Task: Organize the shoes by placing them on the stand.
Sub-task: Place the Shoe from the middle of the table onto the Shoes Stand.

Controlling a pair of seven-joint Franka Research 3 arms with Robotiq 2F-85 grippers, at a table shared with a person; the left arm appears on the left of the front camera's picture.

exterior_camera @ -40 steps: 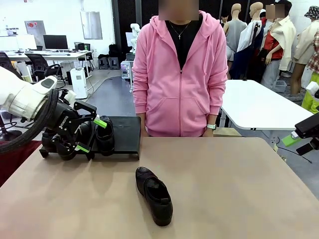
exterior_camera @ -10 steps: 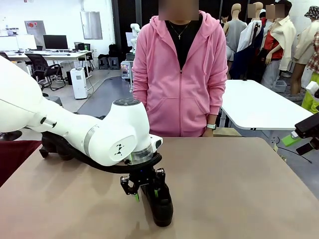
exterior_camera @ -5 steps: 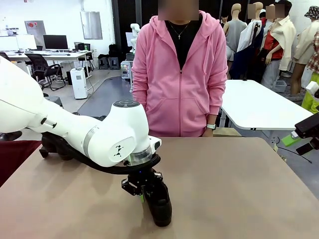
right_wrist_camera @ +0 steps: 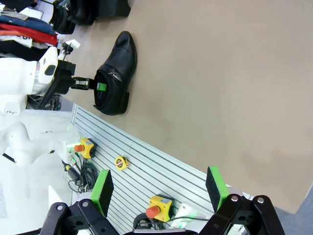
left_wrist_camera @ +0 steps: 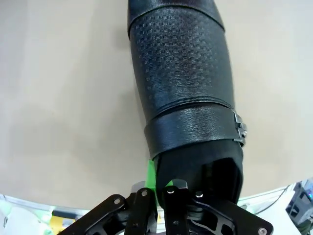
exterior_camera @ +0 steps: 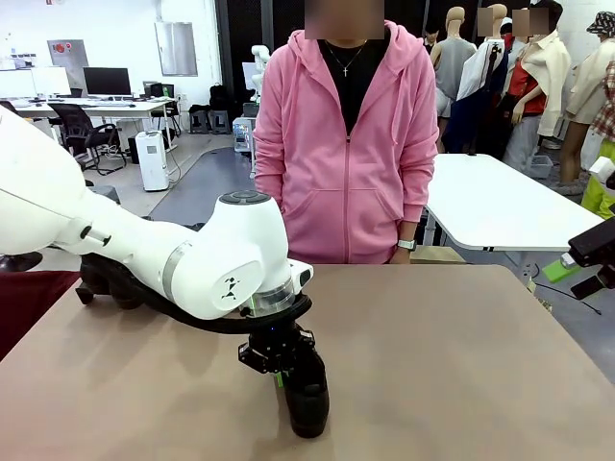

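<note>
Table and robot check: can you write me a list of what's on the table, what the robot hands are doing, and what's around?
Surface: tan table, bare around the loose shoe.
Job's things: one black shoe lies near the front middle of the table; a buckled strap crosses its top in the left wrist view. The stand sits at the far left, mostly hidden behind the left arm.
Clutter: nothing seen on the table.
Grippers: left gripper is shut on the shoe's heel rim; right gripper is open and holds nothing, off the table's right edge.
Cables: a black cable runs under the left arm.
Surroundings: a person in a pink hoodie stands at the far side; another white table behind.
</note>
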